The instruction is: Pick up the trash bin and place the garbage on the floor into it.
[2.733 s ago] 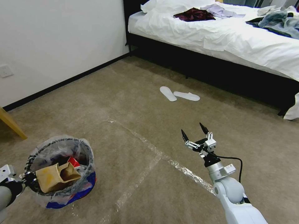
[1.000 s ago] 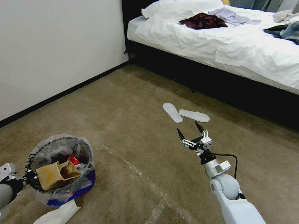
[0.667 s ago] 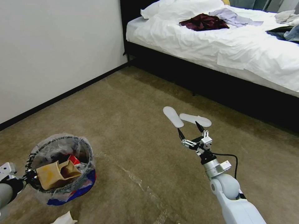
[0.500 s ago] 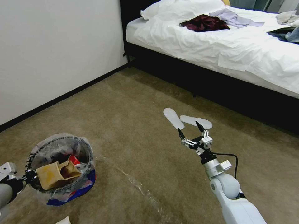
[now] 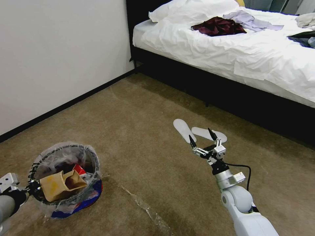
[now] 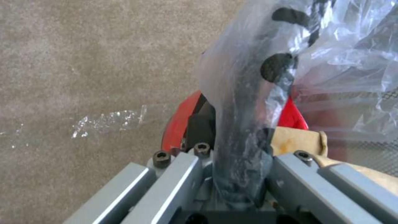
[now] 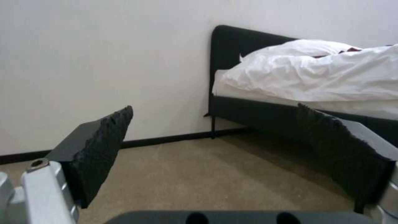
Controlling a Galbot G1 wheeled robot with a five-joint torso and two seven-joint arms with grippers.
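The left gripper (image 6: pixel 238 174) stays clamped on the rim of the small black wire-mesh trash bin (image 5: pixel 65 178) with its clear plastic liner, held low at the robot's left. The right gripper (image 5: pixel 202 137) still hovers, fingers spread, above the beige-brown carpet floor (image 5: pixel 137 131); the white tissue at the bottom edge is gone from the head view, which has shifted.

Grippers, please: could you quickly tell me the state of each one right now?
Left gripper: shut on the bin rim, holding it off the carpet.
Right gripper: open, empty, held above the floor.
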